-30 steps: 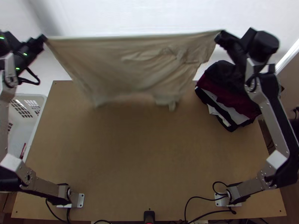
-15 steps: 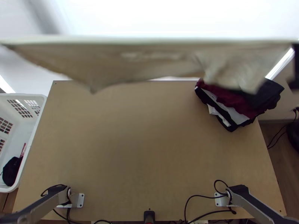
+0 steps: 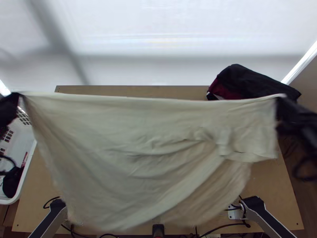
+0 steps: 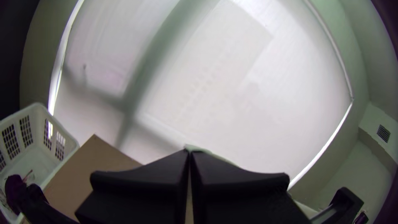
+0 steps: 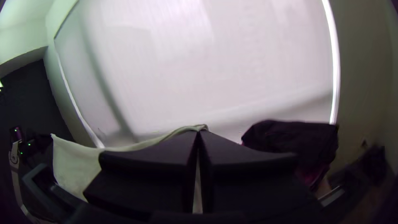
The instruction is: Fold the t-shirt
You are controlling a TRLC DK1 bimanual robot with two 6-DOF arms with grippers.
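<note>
The left gripper [image 4: 190, 153] and right gripper [image 5: 199, 133] pinch the far edge of the outstretched t-shirt [image 3: 130, 146], with laying down and folding apparently left to do.

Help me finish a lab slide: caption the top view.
A pale t-shirt hangs spread between left gripper and right gripper above the wooden table.

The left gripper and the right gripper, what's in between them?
The pale t-shirt. Its top edge stretches from the left gripper to the right gripper, and the rest hangs down over the wooden table. The top view shows this.
</note>
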